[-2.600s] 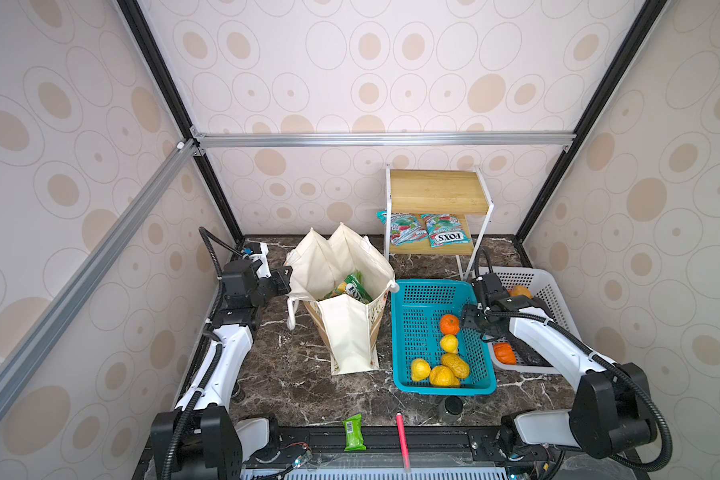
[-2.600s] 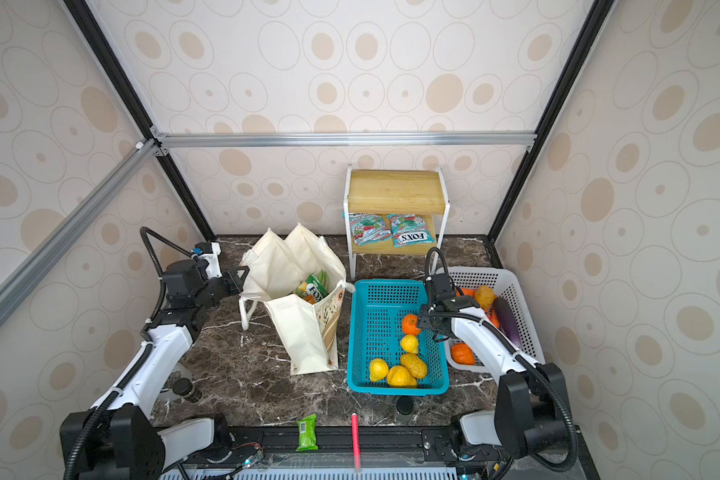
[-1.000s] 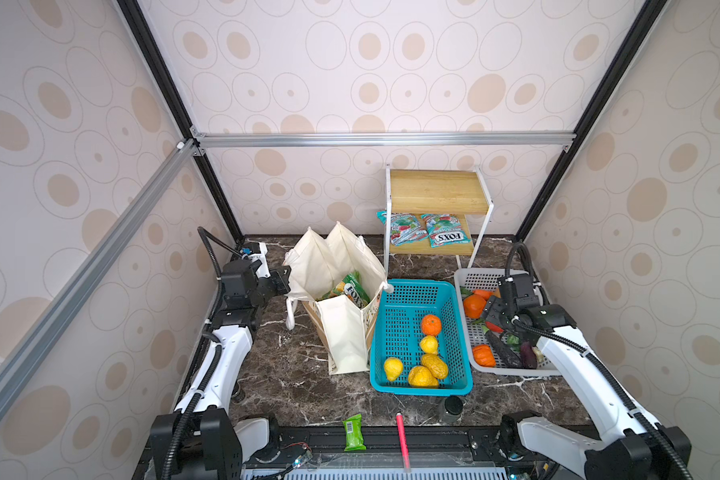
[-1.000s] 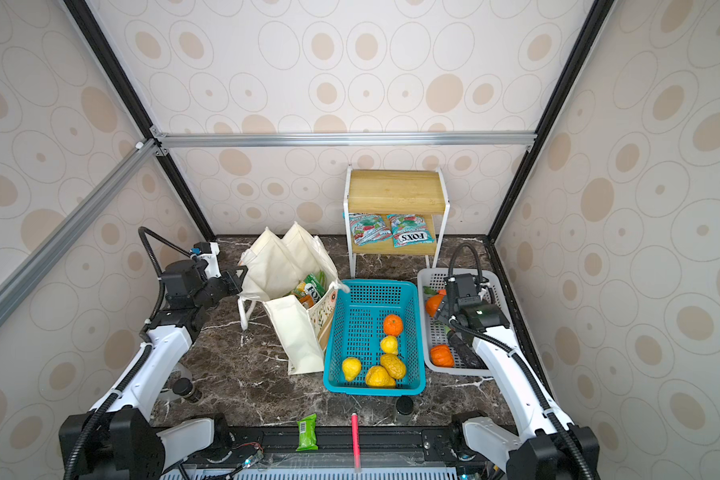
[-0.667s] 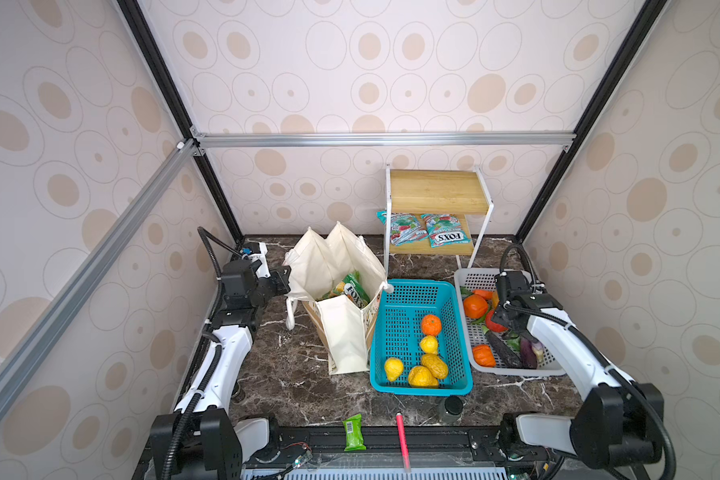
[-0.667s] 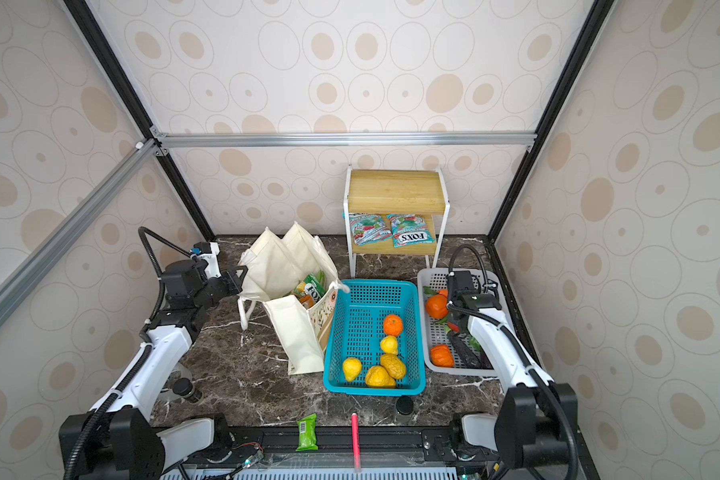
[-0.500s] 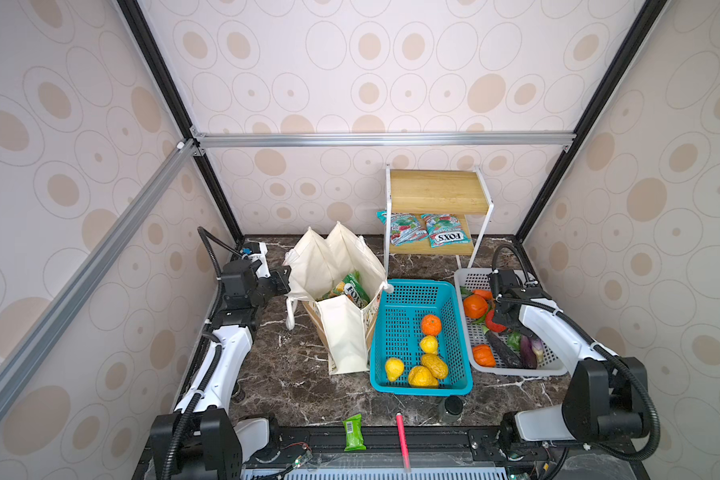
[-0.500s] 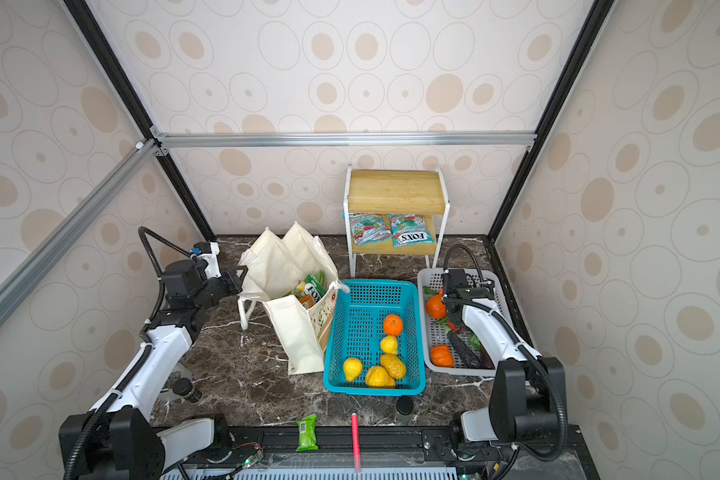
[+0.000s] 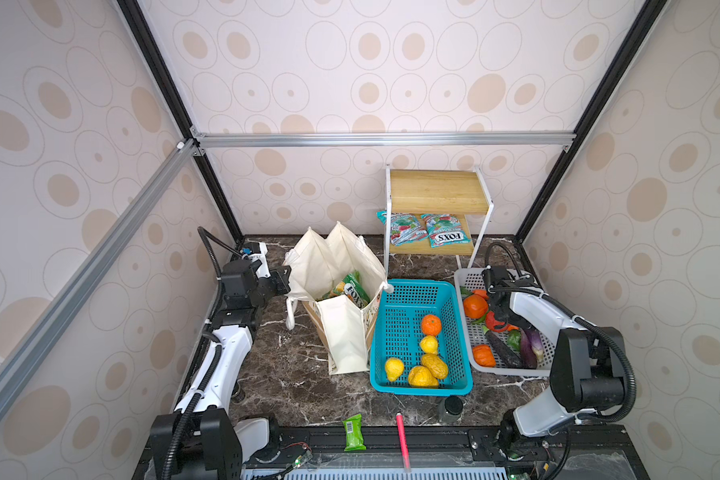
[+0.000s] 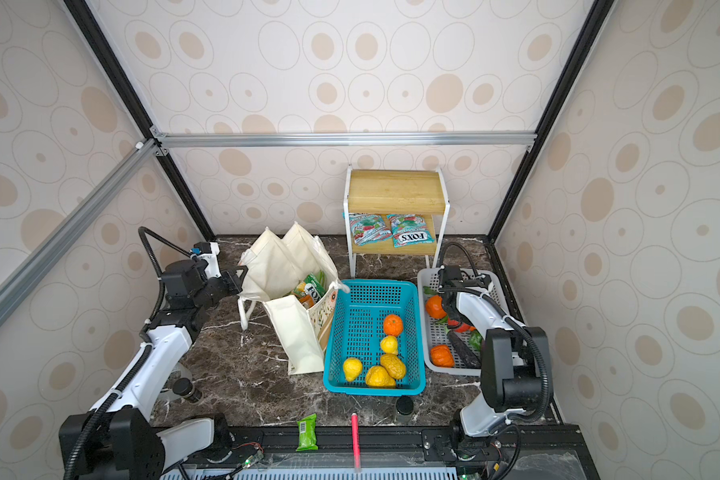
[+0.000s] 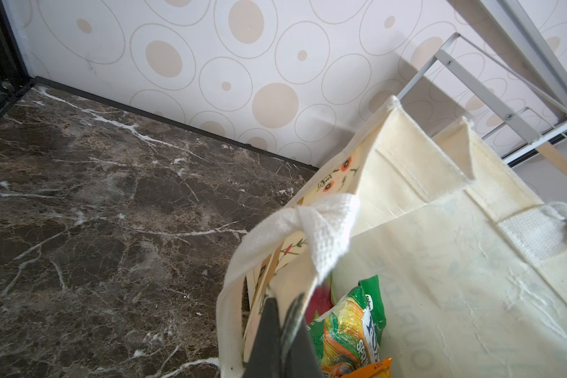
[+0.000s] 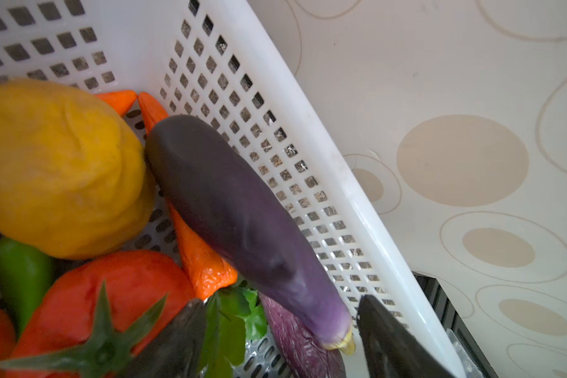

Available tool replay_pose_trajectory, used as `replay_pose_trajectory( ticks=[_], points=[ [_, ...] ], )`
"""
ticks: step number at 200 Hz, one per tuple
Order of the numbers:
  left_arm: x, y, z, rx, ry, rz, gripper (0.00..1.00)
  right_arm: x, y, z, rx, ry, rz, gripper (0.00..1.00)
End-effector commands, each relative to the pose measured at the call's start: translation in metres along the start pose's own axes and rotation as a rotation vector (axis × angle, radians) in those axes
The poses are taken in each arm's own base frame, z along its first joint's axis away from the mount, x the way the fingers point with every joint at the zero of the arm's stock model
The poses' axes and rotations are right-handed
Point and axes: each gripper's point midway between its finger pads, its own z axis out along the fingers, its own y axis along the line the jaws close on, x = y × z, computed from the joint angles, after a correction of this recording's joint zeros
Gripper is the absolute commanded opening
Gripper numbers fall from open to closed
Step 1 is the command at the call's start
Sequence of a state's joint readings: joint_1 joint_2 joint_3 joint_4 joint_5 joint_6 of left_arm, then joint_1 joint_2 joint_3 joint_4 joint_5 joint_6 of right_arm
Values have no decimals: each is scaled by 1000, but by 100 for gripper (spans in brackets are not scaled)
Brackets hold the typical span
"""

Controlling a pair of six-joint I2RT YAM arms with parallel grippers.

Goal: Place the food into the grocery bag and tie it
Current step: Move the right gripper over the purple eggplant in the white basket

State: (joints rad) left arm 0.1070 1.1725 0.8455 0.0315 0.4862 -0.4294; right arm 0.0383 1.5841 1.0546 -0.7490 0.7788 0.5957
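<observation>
The cream grocery bag (image 9: 341, 332) (image 10: 296, 332) stands open at the left of the marble table. My left gripper (image 9: 282, 275) (image 10: 237, 277) (image 11: 283, 322) is shut on the bag's left rim, beside a white strap handle (image 11: 324, 225). A green Fox's packet (image 11: 351, 324) (image 9: 353, 286) lies inside. My right gripper (image 9: 498, 322) (image 10: 454, 318) (image 12: 282, 340) reaches down into the white basket (image 9: 460, 276). It stands open, and the stem end of a purple eggplant (image 12: 236, 209) lies between its fingers (image 12: 177, 337). Tomato, carrot, green pepper and a yellow fruit (image 12: 53, 163) lie around it.
A blue basket (image 9: 416, 289) with an orange (image 9: 431, 325) and yellow lemons (image 9: 428, 344) sits between bag and white basket. The shelf (image 9: 437, 195) at the back holds teal Fox's packets (image 9: 445, 237). A green bar (image 9: 353, 432), a red pen (image 9: 402, 432) and a black cap (image 9: 449, 409) lie at the front.
The right arm left the blue basket, which shifted left toward the bag, and has gone down into the white basket over the eggplant. The left arm has not moved.
</observation>
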Motion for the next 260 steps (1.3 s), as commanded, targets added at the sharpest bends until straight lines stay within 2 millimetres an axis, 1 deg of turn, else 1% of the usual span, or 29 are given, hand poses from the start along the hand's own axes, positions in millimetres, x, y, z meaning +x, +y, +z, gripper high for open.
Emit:
replay_pose_trajectory(
  ticks=[1,26,41,55,72,93,109,126,148,156,181,198,208,224,236,252,260],
  points=[
    [-25,-9,-6,24,-82,49,0,1,4,5,-19,3,6,73],
    [-25,-8,-6,21,-82,50,0,4,9,13,-62,35,27,70],
    [-25,-8,-5,21,-83,50,0,8,15,15,-136,60,67,70],
    [-24,-8,-5,20,-80,48,0,7,14,15,-182,56,107,70],
    [-24,-8,-5,19,-80,49,0,4,12,15,-180,43,106,70],
    [-24,-7,-5,18,-80,50,0,8,15,21,-225,85,145,70],
    [-24,-7,-5,14,-80,51,0,9,15,22,-240,81,166,70],
    [-24,-6,-4,13,-77,49,0,9,13,22,-232,75,163,70],
    [-23,-6,-3,16,-73,49,0,8,-1,26,-132,75,136,69],
    [-22,-6,-3,14,-72,48,0,8,-4,28,-107,85,127,70],
    [-23,-6,-4,11,-74,50,0,7,-2,34,-63,114,95,70],
    [-23,-5,-4,10,-75,52,0,5,-1,36,-66,101,93,74],
    [-23,-5,-3,10,-75,50,0,5,5,37,-96,102,88,77],
    [-23,-6,-3,13,-72,49,0,8,12,41,-117,129,77,77],
    [-23,-5,-3,13,-73,49,0,10,16,44,-121,140,69,75],
    [-23,-5,-4,9,-74,51,0,10,18,46,-125,137,71,70],
    [-24,-6,-4,11,-76,53,0,10,15,46,-112,133,72,65]
  ],
)
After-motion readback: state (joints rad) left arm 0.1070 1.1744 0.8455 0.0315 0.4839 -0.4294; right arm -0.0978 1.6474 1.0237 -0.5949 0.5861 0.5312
